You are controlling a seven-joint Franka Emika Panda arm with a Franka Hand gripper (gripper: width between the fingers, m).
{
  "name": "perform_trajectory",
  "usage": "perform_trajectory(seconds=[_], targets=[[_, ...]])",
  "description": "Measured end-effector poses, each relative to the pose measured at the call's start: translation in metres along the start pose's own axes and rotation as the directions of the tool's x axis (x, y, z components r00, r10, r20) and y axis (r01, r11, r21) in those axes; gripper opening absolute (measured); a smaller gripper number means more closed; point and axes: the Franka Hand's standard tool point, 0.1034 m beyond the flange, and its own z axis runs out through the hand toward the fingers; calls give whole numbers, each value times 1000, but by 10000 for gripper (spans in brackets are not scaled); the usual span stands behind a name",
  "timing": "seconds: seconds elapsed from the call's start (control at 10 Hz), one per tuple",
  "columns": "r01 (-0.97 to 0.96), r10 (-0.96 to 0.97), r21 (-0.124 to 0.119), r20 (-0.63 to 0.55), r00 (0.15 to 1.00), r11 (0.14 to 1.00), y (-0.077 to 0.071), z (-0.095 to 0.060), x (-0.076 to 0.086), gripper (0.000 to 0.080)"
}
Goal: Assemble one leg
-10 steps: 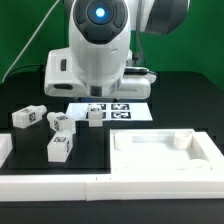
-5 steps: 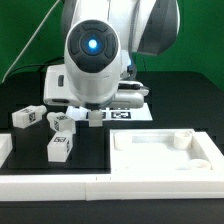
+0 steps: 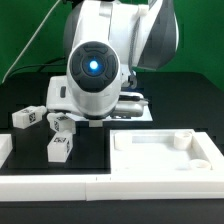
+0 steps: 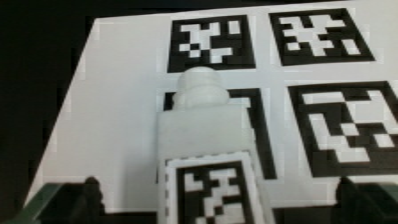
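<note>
In the wrist view a white oblong leg (image 4: 208, 140) lies on the marker board (image 4: 125, 100), with a black-and-white tag on its near face. My gripper (image 4: 217, 205) is open, its two dark fingertips (image 4: 71, 203) standing well apart on either side of the leg without touching it. In the exterior view the arm's wrist hides most of this leg and the gripper. Three more legs lie on the black table at the exterior view's left: one (image 3: 28, 117) at far left, one (image 3: 63, 124) beside the arm, one (image 3: 59, 148) nearer the front.
A large flat white tray-like piece with raised rim (image 3: 200, 150) lies at the exterior view's right front. A low white ledge (image 3: 50, 186) runs along the front. The marker board (image 3: 140, 108) shows partly behind the arm.
The arm has come down and forward over the marker board and now hides most of the leg that lies there. The other three legs and the tray-like piece have not moved.
</note>
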Motion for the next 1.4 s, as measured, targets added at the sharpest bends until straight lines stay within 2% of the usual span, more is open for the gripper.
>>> perform_trajectory(seconds=[0.2,0.3,0.4,0.5,0.6,0.7,0.9,1.1,1.3,1.4], targets=[[-5,5,-1,3,1000,1000,0,2,1,649],[-5,5,-1,3,1000,1000,0,2,1,549],[-5,5,-1,4,1000,1000,0,2,1,549],[-5,5,-1,4,1000,1000,0,2,1,365],[-5,5,-1,4,1000,1000,0,2,1,281],[-1,1,-3,11,1000,1000,-3,-2,-2,281],[30,-30,-5,13,999,1000,-20,-43,-26,281],[51,-50,10,-48,998,999,-31,-85,-40,281],[54,-53,11,-57,997,998,-29,-84,-38,281],[57,-55,8,-126,990,998,-30,-90,-31,281]])
